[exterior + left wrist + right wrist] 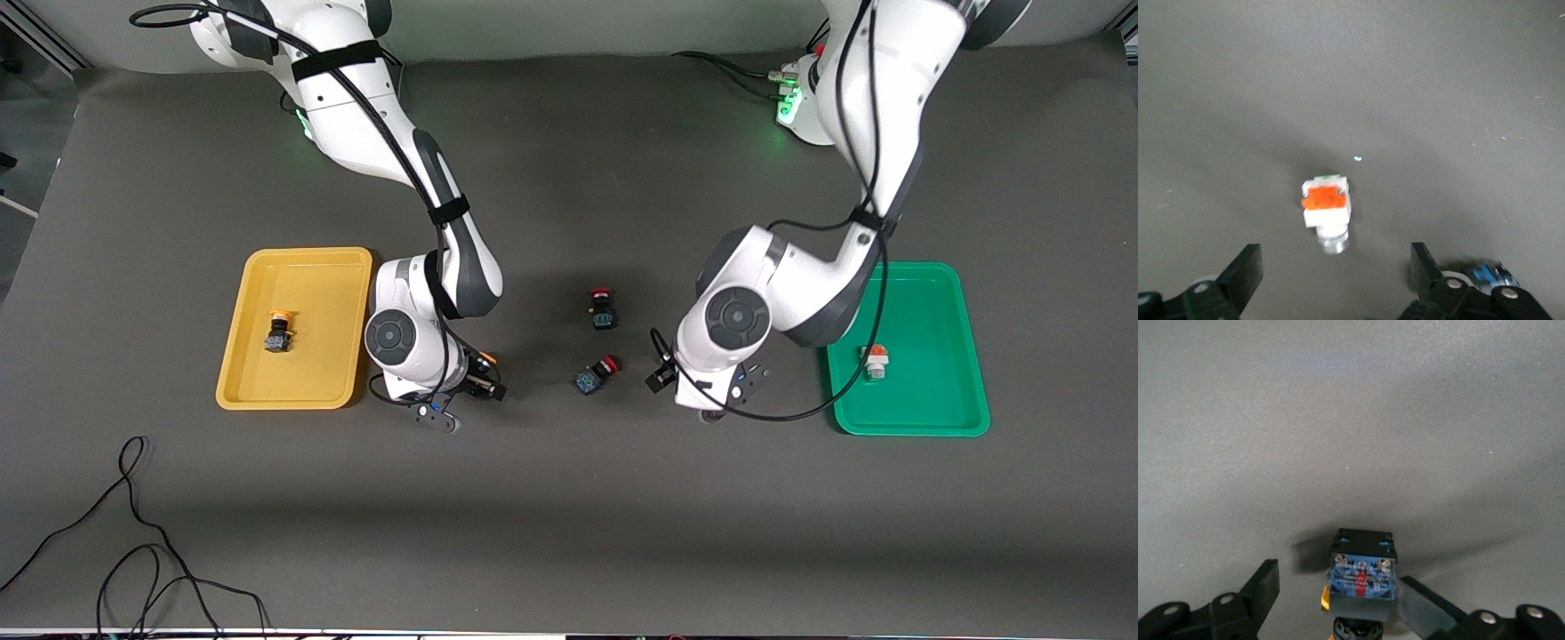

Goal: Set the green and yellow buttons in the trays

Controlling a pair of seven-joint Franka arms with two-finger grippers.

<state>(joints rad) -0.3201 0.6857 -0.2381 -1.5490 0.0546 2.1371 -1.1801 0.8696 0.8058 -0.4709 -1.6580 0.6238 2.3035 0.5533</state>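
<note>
In the right wrist view a yellow-capped button with a black-blue body lies on the mat between the fingers of my right gripper. One finger is at its side and the other stands clear, so the gripper is open. It is low over the mat beside the yellow tray, which holds another yellow-capped button. My left gripper is open over a white button with an orange block and green tip. The left hand hides that button in the front view. The green tray holds a white button.
Two red-capped black-blue switches lie on the mat between the two hands. Loose black cables trail over the mat nearer the front camera, toward the right arm's end.
</note>
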